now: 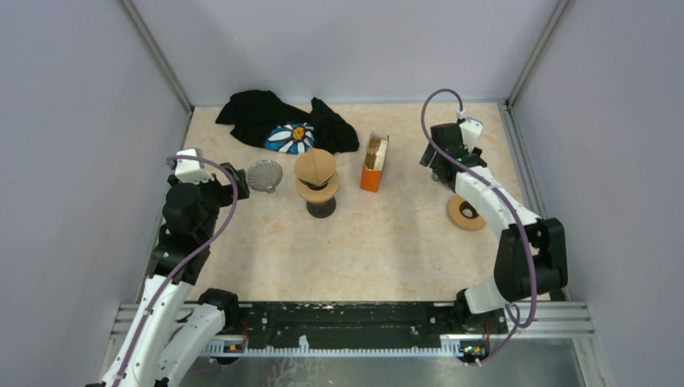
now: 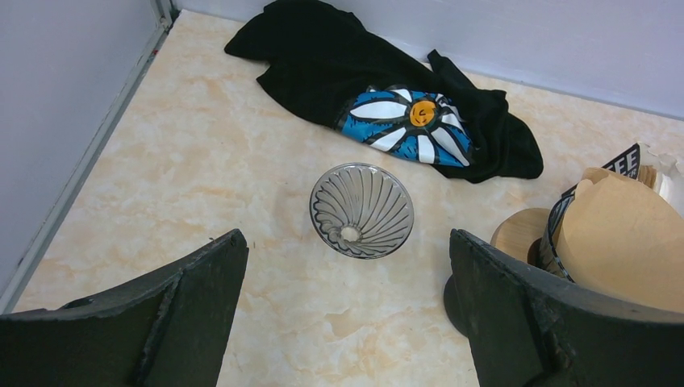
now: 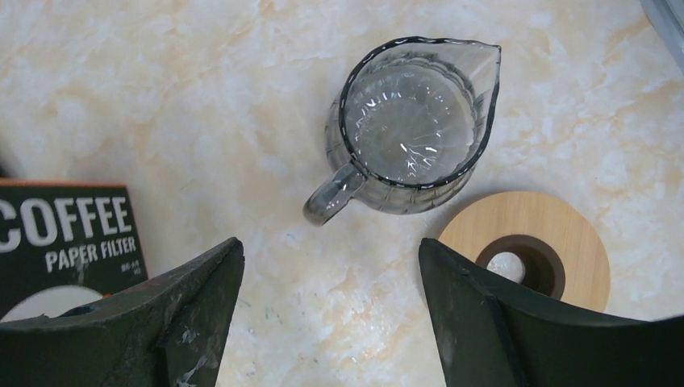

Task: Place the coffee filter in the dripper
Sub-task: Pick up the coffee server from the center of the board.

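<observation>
Leftmost, the left gripper (image 2: 345,270) is spread wide and empty, facing the ribbed glass dripper (image 2: 361,210). Next, the brown coffee filter (image 2: 621,234) sits atop a stand (image 1: 321,207). Further right, a box (image 3: 64,234) reads "COFFEE PAPER FILTER", and the right gripper (image 3: 331,262) gapes near a glass carafe (image 3: 411,129).

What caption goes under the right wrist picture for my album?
Open right gripper above a glass pitcher, with a wooden ring and a coffee paper filter box nearby.

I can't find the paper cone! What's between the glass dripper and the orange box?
The brown coffee filter, perched on a wooden stand, as the top view shows.
</observation>
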Controlling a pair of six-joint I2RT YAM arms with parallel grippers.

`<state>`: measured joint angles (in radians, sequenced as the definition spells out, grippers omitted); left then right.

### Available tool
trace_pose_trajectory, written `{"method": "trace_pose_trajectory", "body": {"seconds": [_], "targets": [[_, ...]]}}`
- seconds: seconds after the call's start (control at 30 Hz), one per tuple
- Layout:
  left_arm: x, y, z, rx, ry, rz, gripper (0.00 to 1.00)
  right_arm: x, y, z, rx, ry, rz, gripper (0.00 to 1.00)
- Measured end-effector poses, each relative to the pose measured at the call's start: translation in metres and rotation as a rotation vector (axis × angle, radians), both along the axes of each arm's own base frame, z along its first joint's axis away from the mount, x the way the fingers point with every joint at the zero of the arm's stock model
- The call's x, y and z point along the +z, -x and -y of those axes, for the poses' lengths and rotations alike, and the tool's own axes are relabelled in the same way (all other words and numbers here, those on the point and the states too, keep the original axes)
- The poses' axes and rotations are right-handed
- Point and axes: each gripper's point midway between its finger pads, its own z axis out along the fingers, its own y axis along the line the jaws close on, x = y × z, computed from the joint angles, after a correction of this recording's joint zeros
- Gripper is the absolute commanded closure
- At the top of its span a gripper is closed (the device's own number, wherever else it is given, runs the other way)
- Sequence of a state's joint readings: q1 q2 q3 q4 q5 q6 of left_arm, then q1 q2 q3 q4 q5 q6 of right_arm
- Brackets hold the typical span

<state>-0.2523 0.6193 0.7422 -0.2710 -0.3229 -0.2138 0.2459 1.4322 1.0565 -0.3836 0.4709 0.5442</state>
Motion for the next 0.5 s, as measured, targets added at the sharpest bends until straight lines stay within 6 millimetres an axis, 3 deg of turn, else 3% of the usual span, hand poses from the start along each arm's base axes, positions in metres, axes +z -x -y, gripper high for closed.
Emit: {"method": "trace_pose_trajectory", "body": {"seconds": [0.3,0.5], "targets": [[-0.001,0.0,-0.002,0.008,0.002,-0.001,0.01,-0.014,-0.028,0.012,-0.211,-0.035,-0.048,0.27],[-0.003,-0.001,-0.003,0.008,0.003,-0.005,0.01,-0.037,-0.043,0.021,-0.338,-0.051,-0.096,0.32]]}}
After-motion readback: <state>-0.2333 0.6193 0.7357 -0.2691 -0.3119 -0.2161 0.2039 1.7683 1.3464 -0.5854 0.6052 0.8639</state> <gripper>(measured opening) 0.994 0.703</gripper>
